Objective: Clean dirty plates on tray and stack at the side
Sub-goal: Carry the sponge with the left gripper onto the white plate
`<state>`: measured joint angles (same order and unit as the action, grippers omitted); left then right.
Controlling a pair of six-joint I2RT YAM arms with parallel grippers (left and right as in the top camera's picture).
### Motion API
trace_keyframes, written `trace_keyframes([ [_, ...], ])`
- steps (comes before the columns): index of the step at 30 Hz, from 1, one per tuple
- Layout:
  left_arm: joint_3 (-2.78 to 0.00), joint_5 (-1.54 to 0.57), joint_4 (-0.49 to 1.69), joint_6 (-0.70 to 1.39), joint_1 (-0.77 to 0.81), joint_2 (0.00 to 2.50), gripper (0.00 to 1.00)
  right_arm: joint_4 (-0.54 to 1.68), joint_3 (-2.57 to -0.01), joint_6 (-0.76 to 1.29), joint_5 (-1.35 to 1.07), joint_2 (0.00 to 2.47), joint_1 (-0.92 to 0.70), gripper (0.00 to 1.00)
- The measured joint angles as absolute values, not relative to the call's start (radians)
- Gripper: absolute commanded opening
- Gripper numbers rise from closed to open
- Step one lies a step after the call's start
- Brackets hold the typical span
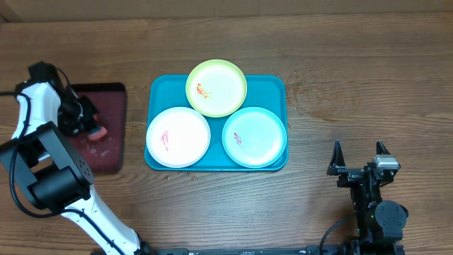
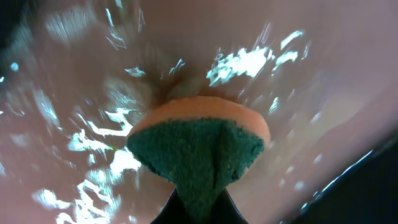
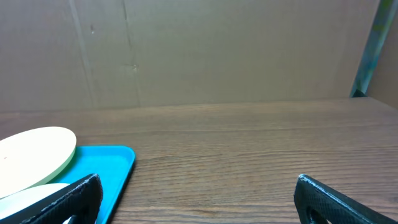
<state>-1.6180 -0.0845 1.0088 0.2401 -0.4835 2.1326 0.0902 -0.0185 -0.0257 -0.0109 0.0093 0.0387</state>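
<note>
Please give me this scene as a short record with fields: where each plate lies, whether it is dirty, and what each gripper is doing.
blue tray: middle of the table, holds all three plates
yellow-green plate: far side of the tray, red smear
white plate: near left, red smear
aqua plate: near right, small red smear
left gripper: over the dark red tray, shut on a sponge
right gripper: open, empty, right of the blue tray
stack at the side: none yet
</note>
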Motion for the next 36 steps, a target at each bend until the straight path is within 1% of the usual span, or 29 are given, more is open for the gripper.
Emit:
trace_keyframes([
  [3, -1.667, -0.080, 1.104, 0.240, -0.479, 2.134, 0.04, 0.090, -0.019, -0.026, -0.010, 0.009, 0.039, 1.00],
  [7, -1.852, -0.076, 1.238, 0.240, -0.479, 2.129, 0.04, 0.090, -0.019, -0.026, -0.011, 0.009, 0.039, 1.00],
  [11, -1.932, -0.066, 1.274, 0.239, -0.477, 2.049, 0.04, 0.090, -0.019, -0.025, -0.011, 0.009, 0.039, 1.00],
  [15, -1.895, -0.039, 1.211, 0.239, -0.465, 1.973, 0.04, 0.090, -0.019, -0.026, -0.010, 0.009, 0.039, 1.00],
  [18, -1.757, -0.032, 1.095, 0.240, -0.450, 1.966, 0.04, 0.090, -0.019, -0.025, -0.011, 0.009, 0.038, 1.00],
  [21, -1.663, -0.033, 1.097, 0.242, -0.440, 2.004, 0.04, 0.090, -0.019, -0.026, -0.011, 0.009, 0.039, 1.00],
  [24, -1.665, -0.038, 1.162, 0.257, -0.439, 2.032, 0.04, 0.090, -0.019, -0.026, -0.011, 0.009, 0.039, 1.00],
  [27, -1.777, -0.064, 1.279, 0.262, -0.440, 2.030, 0.04, 0.091, -0.019, -0.027, -0.011, 0.009, 0.039, 1.00],
  [31, -1.958, -0.121, 1.364, 0.250, -0.439, 1.983, 0.04, 0.090, -0.019, -0.026, -0.011, 0.009, 0.039, 1.00],
  [36, -2.024, -0.182, 1.449, 0.234, -0.392, 1.842, 0.04, 0.090, -0.019, -0.026, -0.010, 0.009, 0.039, 1.00],
])
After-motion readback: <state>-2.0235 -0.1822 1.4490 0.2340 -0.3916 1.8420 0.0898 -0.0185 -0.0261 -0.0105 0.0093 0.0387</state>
